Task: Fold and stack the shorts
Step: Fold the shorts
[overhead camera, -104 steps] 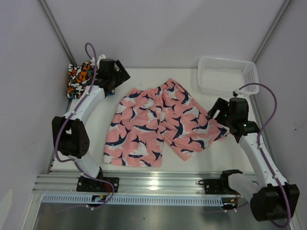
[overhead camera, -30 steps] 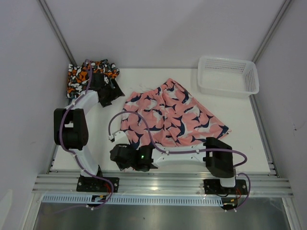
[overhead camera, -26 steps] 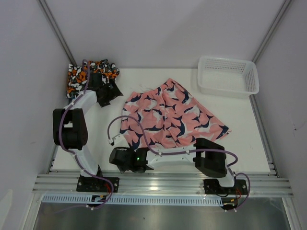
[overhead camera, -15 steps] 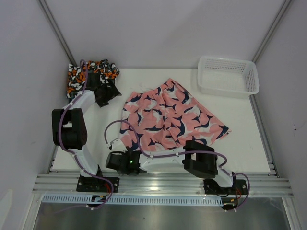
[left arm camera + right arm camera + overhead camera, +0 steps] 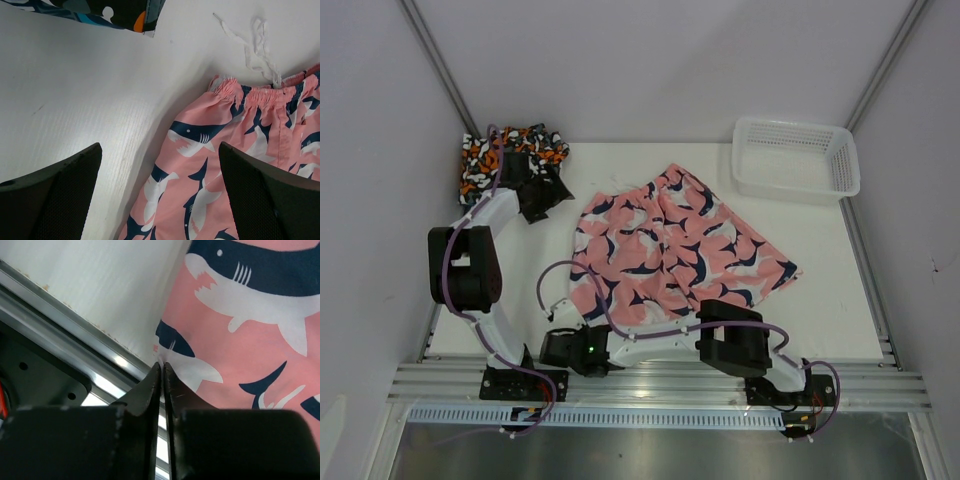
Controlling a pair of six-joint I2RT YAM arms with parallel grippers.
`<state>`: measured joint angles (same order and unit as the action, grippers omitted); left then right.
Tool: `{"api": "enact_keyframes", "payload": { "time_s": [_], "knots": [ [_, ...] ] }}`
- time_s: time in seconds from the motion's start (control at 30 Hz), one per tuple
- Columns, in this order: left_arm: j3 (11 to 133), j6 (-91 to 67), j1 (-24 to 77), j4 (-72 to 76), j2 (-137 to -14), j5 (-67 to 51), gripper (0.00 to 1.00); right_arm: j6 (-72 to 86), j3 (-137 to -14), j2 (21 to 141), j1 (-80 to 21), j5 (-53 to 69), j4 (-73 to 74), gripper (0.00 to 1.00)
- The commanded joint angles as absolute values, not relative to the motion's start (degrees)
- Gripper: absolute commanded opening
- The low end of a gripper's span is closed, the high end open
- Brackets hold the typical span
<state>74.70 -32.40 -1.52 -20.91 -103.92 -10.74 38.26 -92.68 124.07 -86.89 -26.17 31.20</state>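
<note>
Fingers (image 5: 145, 395) of the right gripper (image 5: 161, 367) are pressed together, pinching the near hem corner of the pink shark-print shorts (image 5: 670, 245) at the near edge of the table (image 5: 820, 300), by the metal rail (image 5: 65, 340). The left gripper (image 5: 159, 150) hangs with its fingers spread wide, holding nothing, over bare table beside the waistband and white drawstring (image 5: 255, 45). Orange camouflage shorts (image 5: 480, 160) lie folded in the far left corner.

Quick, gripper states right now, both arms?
Left gripper: open, holding nothing.
Right gripper: closed, pinching a corner of the pink shorts.
</note>
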Motion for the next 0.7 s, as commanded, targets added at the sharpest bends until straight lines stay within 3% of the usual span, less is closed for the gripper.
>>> {"api": "enact_keyframes", "payload": {
  "time_s": [0.0, 0.27, 0.67],
  "knots": [
    [76.6, -31.6, -0.6, -20.7, -103.6, -10.9, 0.99, 42.7, -86.7, 118.9, -88.2, -29.4, 29.9, 0.00],
    [78.1, -31.1, 2.5, -22.0, -104.9, -9.0, 0.99, 52.2, -70.0, 102.0, -90.3, -34.5, 25.7, 0.00],
    [79.0, -32.1, 4.8, -18.7, -108.3, -9.7, 0.99, 53.5, -66.7, 101.7, -91.4, -34.2, 26.5, 0.00]
  ]
}}
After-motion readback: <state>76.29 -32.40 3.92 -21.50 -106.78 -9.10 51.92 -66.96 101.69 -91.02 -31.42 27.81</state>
